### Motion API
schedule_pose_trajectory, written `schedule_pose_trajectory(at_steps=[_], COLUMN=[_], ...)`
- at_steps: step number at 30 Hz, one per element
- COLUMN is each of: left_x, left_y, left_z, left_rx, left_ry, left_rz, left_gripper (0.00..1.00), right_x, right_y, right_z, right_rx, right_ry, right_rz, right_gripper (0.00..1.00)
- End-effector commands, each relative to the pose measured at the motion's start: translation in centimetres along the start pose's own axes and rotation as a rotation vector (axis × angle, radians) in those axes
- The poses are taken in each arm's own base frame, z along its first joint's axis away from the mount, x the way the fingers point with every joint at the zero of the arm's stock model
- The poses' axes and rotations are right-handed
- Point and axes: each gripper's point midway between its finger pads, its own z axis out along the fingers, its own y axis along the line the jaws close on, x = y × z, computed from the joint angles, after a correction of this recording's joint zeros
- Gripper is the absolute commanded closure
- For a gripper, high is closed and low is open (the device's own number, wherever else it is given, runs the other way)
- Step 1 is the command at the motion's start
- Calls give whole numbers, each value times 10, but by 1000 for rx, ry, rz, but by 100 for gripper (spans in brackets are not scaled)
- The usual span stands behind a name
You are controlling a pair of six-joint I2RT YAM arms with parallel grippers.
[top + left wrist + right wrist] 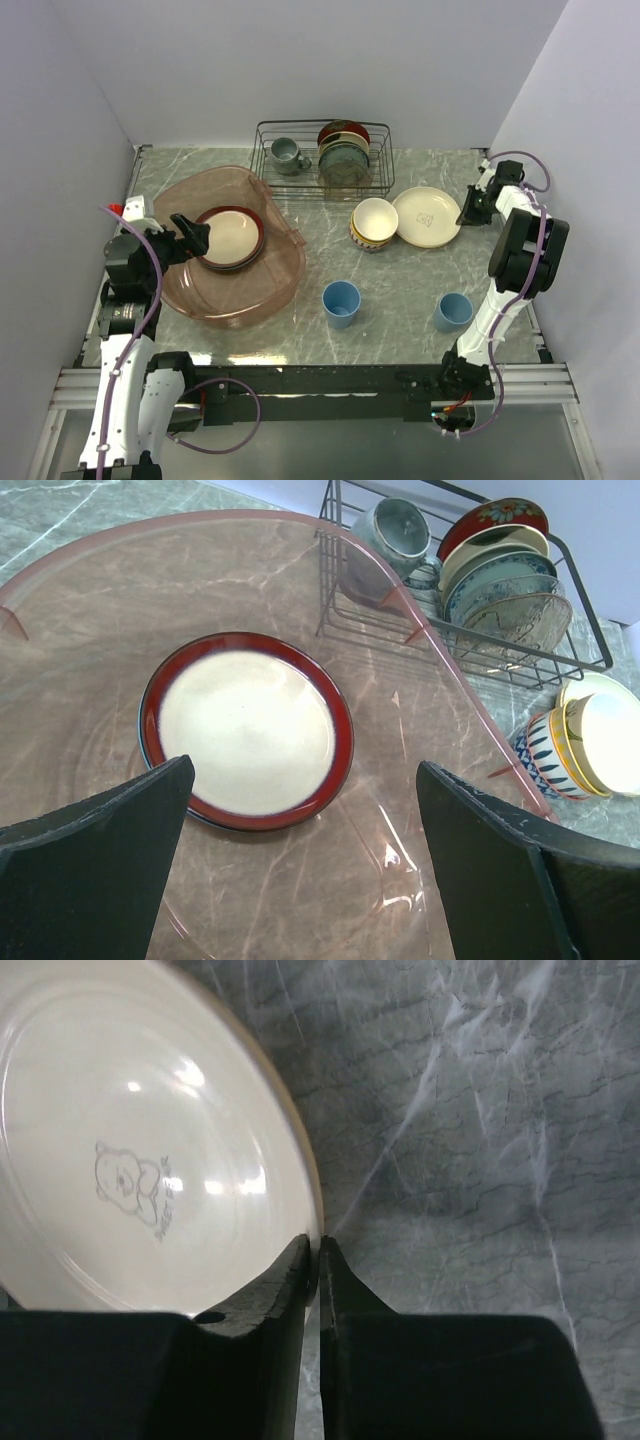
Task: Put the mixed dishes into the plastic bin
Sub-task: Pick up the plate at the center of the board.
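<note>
Your right arm's fingers (pixel 265 1305) sit closest to the lens, pinched almost together on the rim of the cream-white round plate with a small grey print (pixel 130 1140). That plate looks to lie on the grey marbled tabletop (pixel 470 1140) at the far right, well apart from the large translucent pinkish-brown plastic bin (pixel 282 270). Your left arm's fingers (pixel 100 845) stand wide apart, holding nothing, over the bin. A red-rimmed cream plate (pixel 245 730) rests inside it; you cannot tell whether another lies beneath. Judge the job as early: besides the pinched plate, the cream bowl (pixel 376 215) nested in the red-patterned bowl (pixel 368 243), the light-blue cup near the bin (pixel 341 302) and the second light-blue cup (pixel 453 311) all wait on the tabletop.
</note>
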Motion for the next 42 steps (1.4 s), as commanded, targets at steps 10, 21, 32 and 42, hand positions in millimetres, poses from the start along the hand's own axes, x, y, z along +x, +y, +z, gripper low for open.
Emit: schedule_pose_trajectory(at_steps=[10, 21, 32, 42], left_x=[-19, -21, -21, -1], left_y=[-9, -12, -17, -57], left_z=[-2, -5, -7, -4], left_rx=[31, 43, 74, 326], left_ry=[-61, -71, -72, 29], left_rz=[31, 34, 35, 11], left_gripper=[1, 1, 1, 1], right_x=[-45, -60, -54, -48], right_y=[3, 12, 28, 60], right_z=[-49, -87, -95, -135], right_rx=[14, 14, -63, -183], right_ry=[-182, -277, -285, -375], right_rz=[-22, -63, -74, -85], right_gripper=[100, 100, 100, 100])
